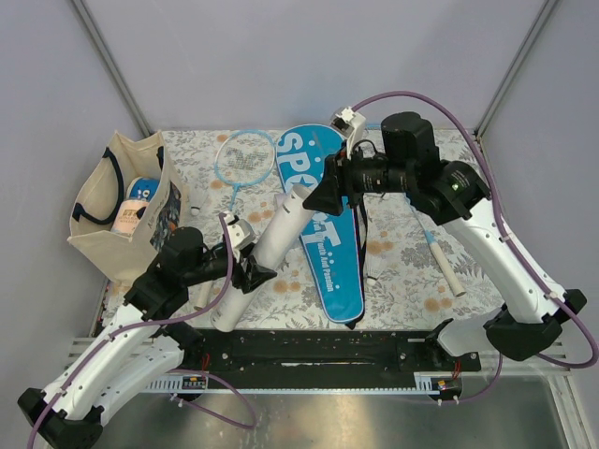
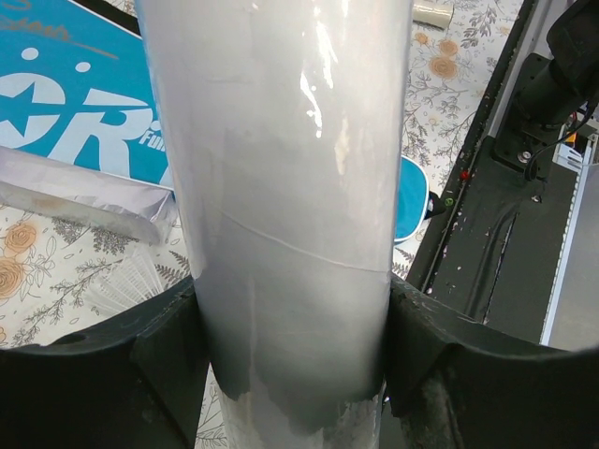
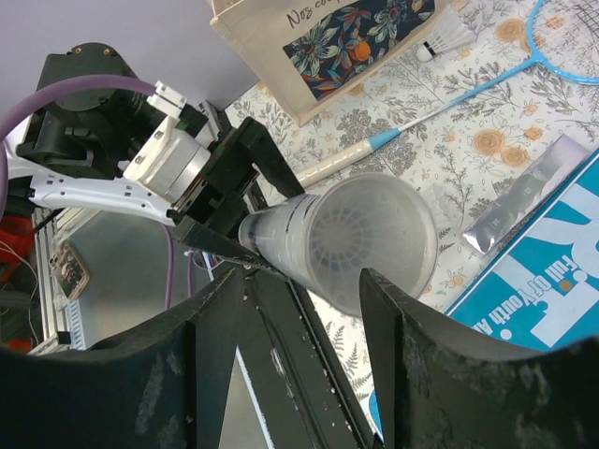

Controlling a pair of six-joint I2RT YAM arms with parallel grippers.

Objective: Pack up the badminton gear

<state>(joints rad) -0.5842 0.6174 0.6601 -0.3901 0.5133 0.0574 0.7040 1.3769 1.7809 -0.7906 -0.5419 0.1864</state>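
Left tool [image 1: 253, 271] clamps the tube [image 1: 273, 243], its mouth at the right tool [image 1: 323, 196], whose grip I cannot tell. Next, probably, a shuttlecock [image 3: 449, 37] must go in straight.

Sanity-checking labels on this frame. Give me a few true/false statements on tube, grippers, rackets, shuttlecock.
1. The left gripper clamps the tube. True.
2. The tube lies flat. False: it is held tilted, mouth up toward the right gripper.
3. A shuttlecock lies by the bag. True.
4. Both rackets are inside the cover. False: one racket lies outside it, near the bag.
5. The right gripper grips the tube. False: its jaws stand open at the mouth.
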